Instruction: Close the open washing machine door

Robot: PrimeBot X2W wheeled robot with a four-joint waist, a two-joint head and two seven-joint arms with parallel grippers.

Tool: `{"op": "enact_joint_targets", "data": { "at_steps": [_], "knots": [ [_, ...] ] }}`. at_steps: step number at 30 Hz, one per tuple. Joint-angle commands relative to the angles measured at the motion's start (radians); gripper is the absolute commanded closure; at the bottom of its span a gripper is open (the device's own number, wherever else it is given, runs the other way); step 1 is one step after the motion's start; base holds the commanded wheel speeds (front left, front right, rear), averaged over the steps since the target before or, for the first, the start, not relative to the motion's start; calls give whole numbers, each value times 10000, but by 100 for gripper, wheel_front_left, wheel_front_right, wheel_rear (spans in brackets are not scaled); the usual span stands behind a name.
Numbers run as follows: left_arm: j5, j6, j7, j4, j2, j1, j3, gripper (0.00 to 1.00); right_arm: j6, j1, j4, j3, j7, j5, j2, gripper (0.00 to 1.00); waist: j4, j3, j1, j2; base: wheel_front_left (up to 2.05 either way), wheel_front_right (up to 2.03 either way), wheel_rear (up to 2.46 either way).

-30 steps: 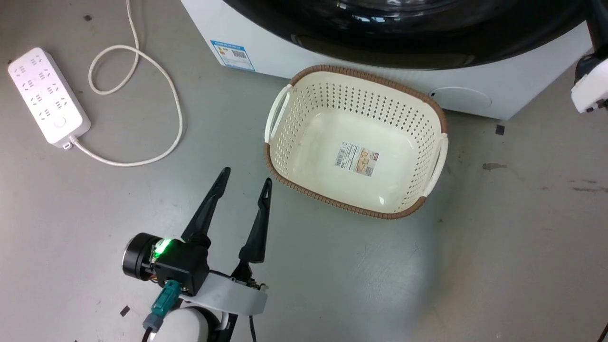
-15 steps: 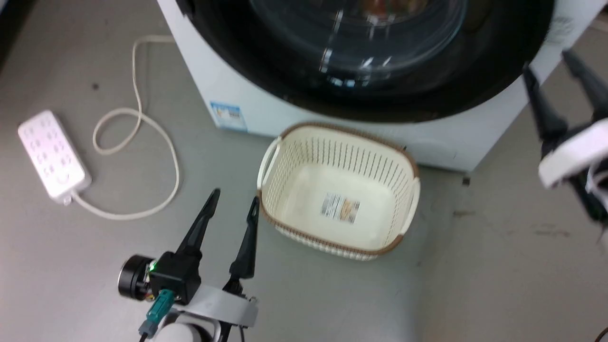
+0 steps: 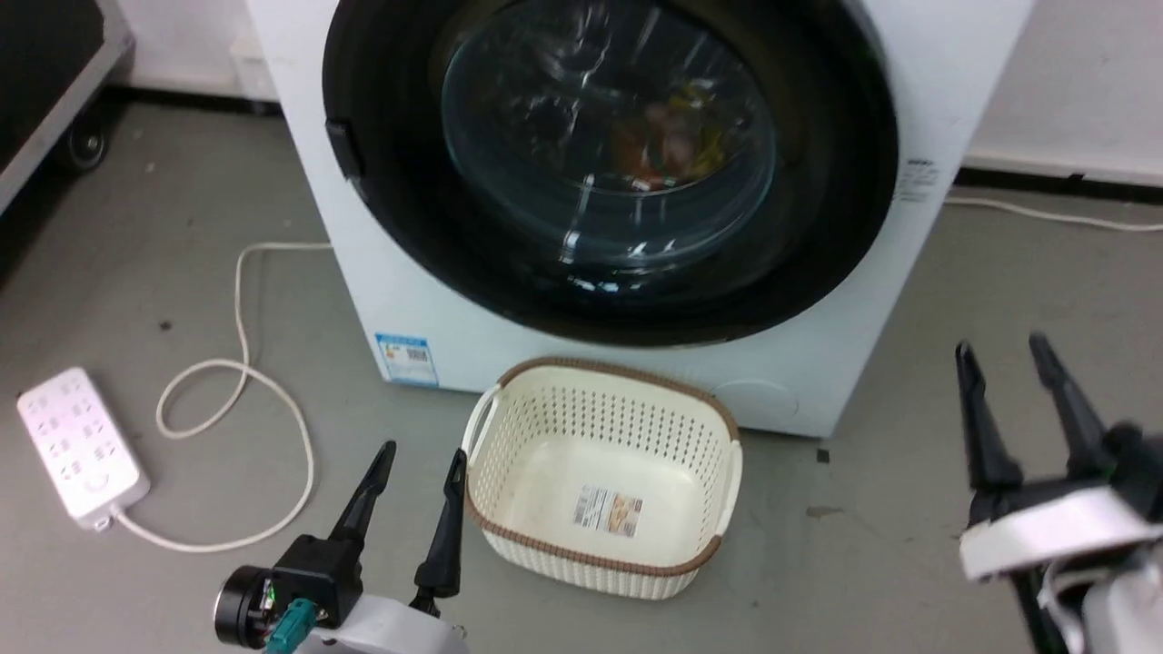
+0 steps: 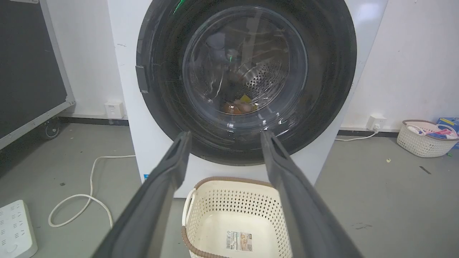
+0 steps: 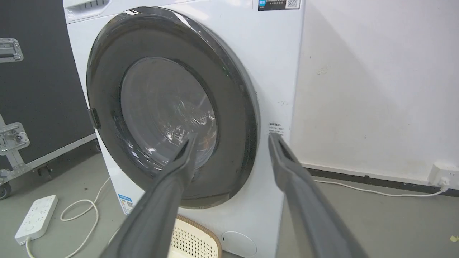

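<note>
Top centre of the head cam: washing machine door [image 3: 609, 163], sitting on the front of the white washing machine [image 3: 400, 300]. Wide glossy black rim, clear bowl bulging out, coloured laundry blurred behind the glass, small tab [image 3: 338, 150] on the rim's left edge. Cream perforated basket [image 3: 600, 418] is on the grey floor [image 3: 863, 509] just in front of the machine, below the door. Left gripper [image 3: 422, 451] is low left beside the basket, fingers apart, nothing in them. Right gripper [image 3: 999, 345] is low right, well clear of the machine, fingers also spread and empty. White power strip [image 3: 80, 445] is far left. Left wrist cam looks square-on at the door between its spread fingers. Glass is sharp here, so the perforated steel drum [image 4: 265, 77] and a small heap of clothes [image 4: 238, 106] read through it. It also picks up a second basket [image 4: 423, 139] with laundry by the right wall. Right wrist cam is oblique, from the door's right side, fingers spread in front of it. It adds the side-on read: rim standing proud of the white front. Also there: black flight case [image 5: 36, 89] left of the machine, QR label [image 5: 279, 4] at the top, round service flap [image 5: 238, 243] at the bottom.
</note>
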Motion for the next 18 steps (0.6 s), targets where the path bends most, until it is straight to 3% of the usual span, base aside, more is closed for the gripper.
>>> {"op": "enact_joint_targets", "data": {
  "at_steps": [1, 7, 18],
  "knots": [
    [-51, -60, -43, 140, 42, 160, 56, 0, -7, 476, -304, -160, -42, -285, 354, 0, -169, -214, 3, 0, 0, 0, 0],
    [-89, -74, -43, 502, 81, 214, 223, 0, -7, 1887, -844, -858, -43, -683, 1368, 0, -233, -397, 3, 0, 0, 0, 0],
    [-37, -88, -43, 876, 138, 317, 243, 0, -7, 2819, -739, -502, -43, -741, 1526, 0, -255, -491, 3, 0, 0, 0, 0]
  ]
}}
